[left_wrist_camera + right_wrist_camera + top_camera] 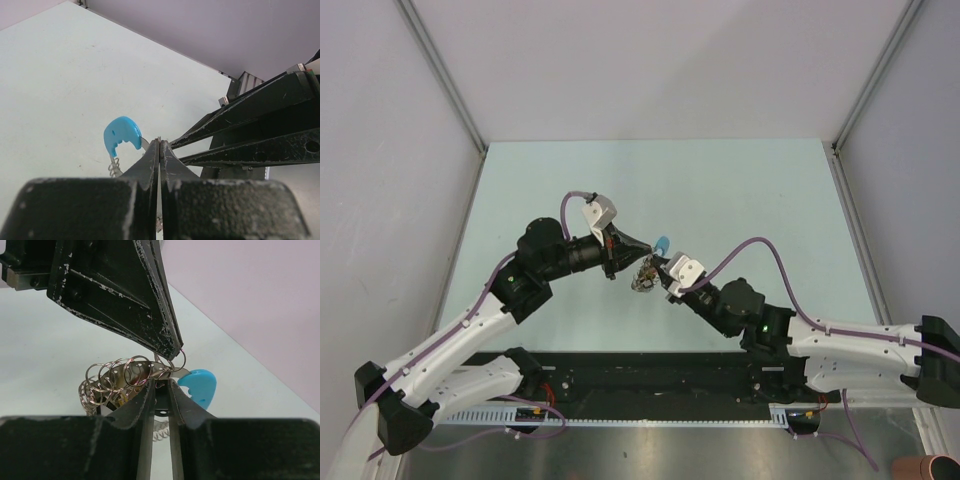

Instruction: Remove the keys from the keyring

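Hanging between both sets of fingertips, the keyring runs crosswise to the right gripper, with overlapping silvery loops bunched to its left and the light-blue curved end pointing right. That gripper's nearly closed jaws nip the bunch from below; the left gripper, fully closed, pinches a loop from above.

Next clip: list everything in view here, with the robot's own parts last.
keyring: one, silvery linked rings, raised mid-scene.
light-blue piece: one, on the keyring, sticking out toward the far side.
keys: cannot be picked out in the cluster.
table: one, pale green, beneath everything.
brownish object: one, cut off at the top view's near right corner.
left gripper: one, black, shut on the keyring.
right gripper: one, black, jaws narrowly apart with metal between; grip unclear.
arms: two, white and black, purple cables.
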Controlling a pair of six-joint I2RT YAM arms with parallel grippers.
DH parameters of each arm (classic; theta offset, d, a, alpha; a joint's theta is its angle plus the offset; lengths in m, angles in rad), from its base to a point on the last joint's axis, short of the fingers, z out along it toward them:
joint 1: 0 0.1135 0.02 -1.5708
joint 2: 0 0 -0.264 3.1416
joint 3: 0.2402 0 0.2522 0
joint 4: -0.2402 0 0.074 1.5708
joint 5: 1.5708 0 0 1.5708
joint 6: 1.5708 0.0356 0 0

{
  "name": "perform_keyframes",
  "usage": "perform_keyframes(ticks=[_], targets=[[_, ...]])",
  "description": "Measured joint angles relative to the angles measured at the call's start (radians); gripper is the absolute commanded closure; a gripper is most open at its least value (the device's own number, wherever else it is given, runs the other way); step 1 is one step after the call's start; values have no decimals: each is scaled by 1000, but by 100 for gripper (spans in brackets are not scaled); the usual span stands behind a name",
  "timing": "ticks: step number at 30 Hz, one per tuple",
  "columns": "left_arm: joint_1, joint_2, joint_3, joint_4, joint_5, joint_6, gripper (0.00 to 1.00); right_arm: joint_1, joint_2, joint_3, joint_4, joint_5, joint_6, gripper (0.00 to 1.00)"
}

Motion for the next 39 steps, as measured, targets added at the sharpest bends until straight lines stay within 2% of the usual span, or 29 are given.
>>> perform_keyframes(ticks=[7, 14, 18, 39], targets=[[0, 0, 0, 0, -1, 0, 100, 0, 29, 0, 49, 21, -3, 95], [0, 0, 0, 0, -1, 0, 100, 0, 29, 0, 66, 29, -4, 92], [-1, 0, 0, 0, -2, 0, 100, 0, 36, 0, 78, 35, -6, 100], [-10, 4, 37, -93, -106, 17, 99, 0, 47, 0, 79, 44, -64, 100]])
